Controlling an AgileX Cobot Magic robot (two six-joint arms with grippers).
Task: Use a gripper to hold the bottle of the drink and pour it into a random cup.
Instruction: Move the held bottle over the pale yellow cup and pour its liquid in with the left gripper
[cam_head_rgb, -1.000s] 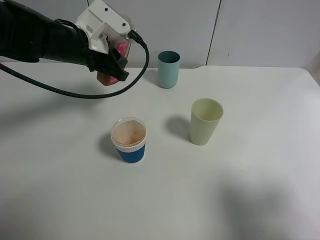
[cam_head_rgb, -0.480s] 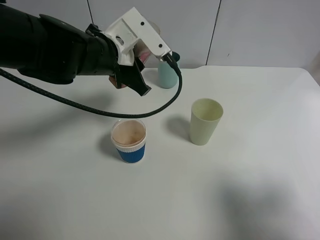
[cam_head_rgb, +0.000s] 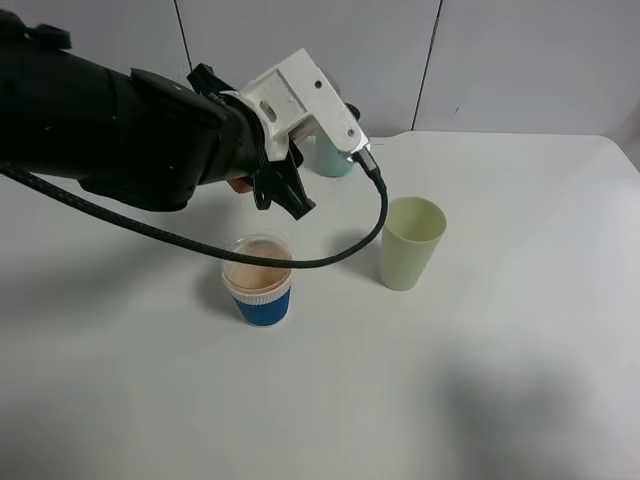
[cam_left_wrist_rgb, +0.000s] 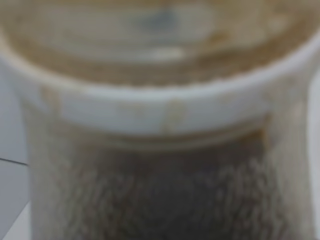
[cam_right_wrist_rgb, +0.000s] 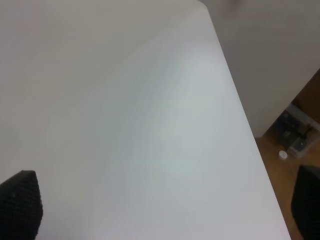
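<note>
Currently the left gripper (cam_head_rgb: 282, 188) is clamped on the bottle of the drink (cam_left_wrist_rgb: 160, 150). From overhead the bottle is almost fully hidden behind the white bracket and black fingers. The left wrist view is filled by a blur of its beige neck ring and brown drink.

The bottle's long axis runs mostly across the camera's line of sight, roughly crosswise to the fingers. Exact tilt can't be read from overhead.

Key relation: the cup (cam_head_rgb: 410, 243) stands upright, well apart from the fingers, off to their right and lower on the table (cam_head_rgb: 500, 380). The ribbed blue-and-white cup (cam_head_rgb: 258, 290) sits almost directly below the fingertips, nearer than the target. The teal tumbler (cam_head_rgb: 327, 162) is just behind the bracket.

My read: the mouth needs to travel rightward past the ribbed cup before any tipping. Left arm is the only one near.

The right gripper (cam_right_wrist_rgb: 165, 205) has its fingers spread wide, holding nothing, over bare table.
</note>
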